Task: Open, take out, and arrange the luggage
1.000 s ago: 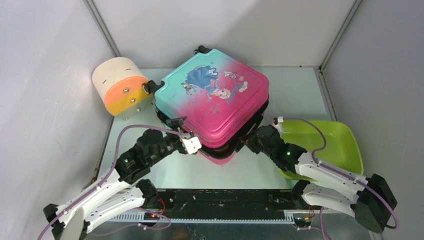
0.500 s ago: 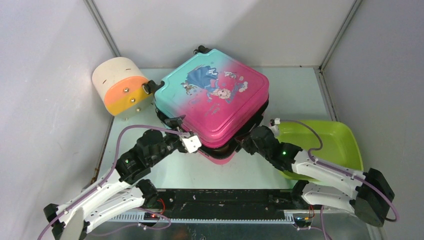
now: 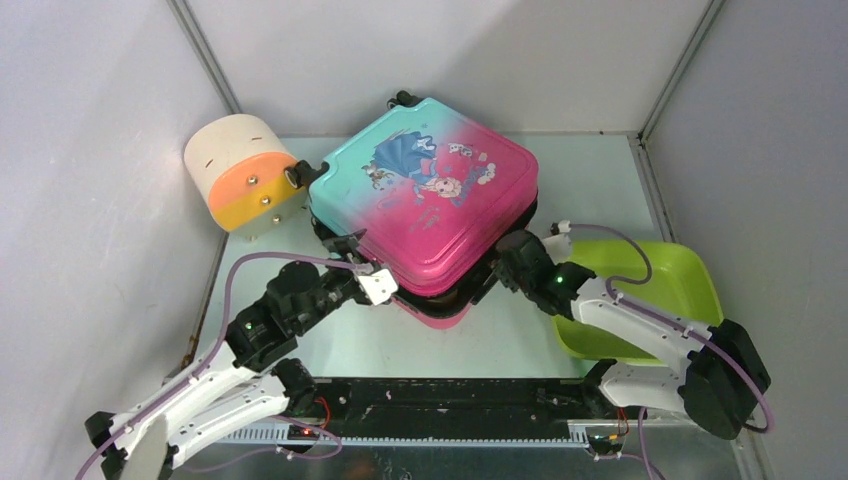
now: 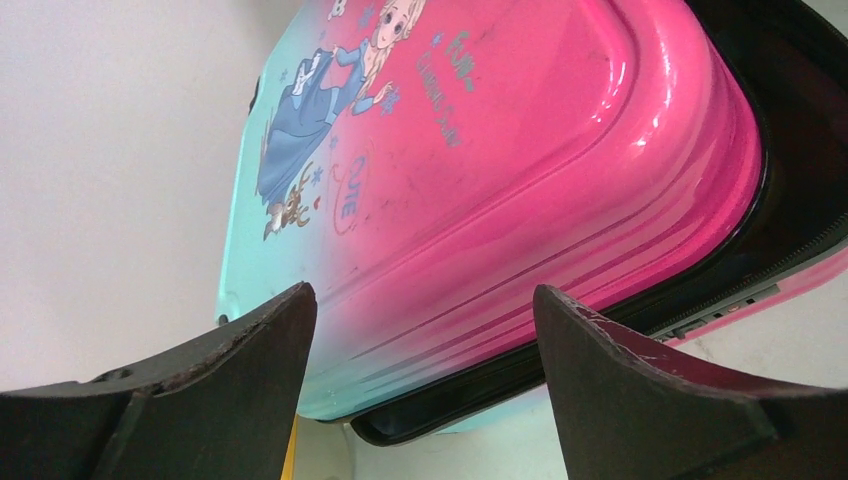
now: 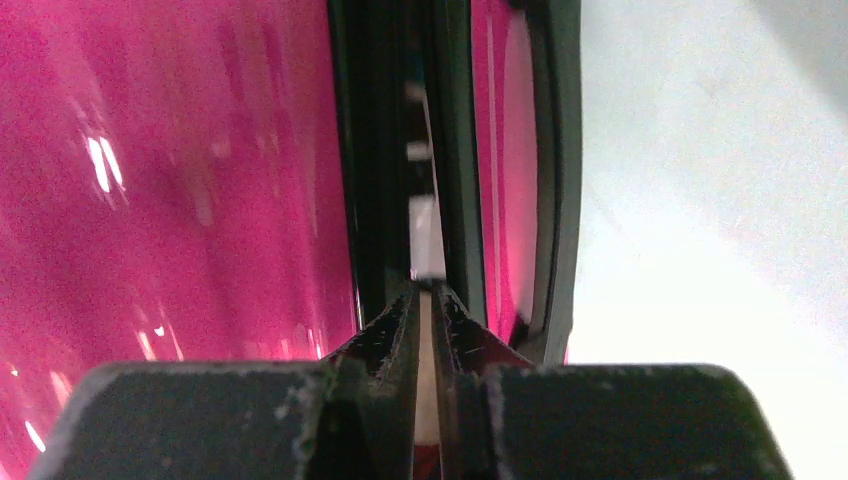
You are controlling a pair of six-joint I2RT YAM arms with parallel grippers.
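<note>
The luggage (image 3: pixel 425 195), a pink-to-teal hard-shell suitcase with a princess print, lies flat in the middle of the table. Its lid is raised a little, so a dark gap shows along the near edges. My left gripper (image 3: pixel 362 266) is open at the near left edge, with the shell's rim (image 4: pixel 500 150) between its spread fingers (image 4: pixel 260 370) but not touched. At the near right edge my right gripper (image 3: pixel 497 276) is shut on a thin pale zipper pull (image 5: pixel 426 225). That pull sits in the black seam between the two pink shells (image 5: pixel 180 200).
A cream-and-orange cylinder (image 3: pixel 245 170) lies against the luggage's far left corner. A lime-green tub (image 3: pixel 670 285) sits at the right, partly under my right forearm. Grey walls close in the left, back and right sides.
My right arm has swung in, and its wrist has shifted slightly back along the luggage's right edge, uncovering more of the green tub. The left gripper has barely moved and stays open.
</note>
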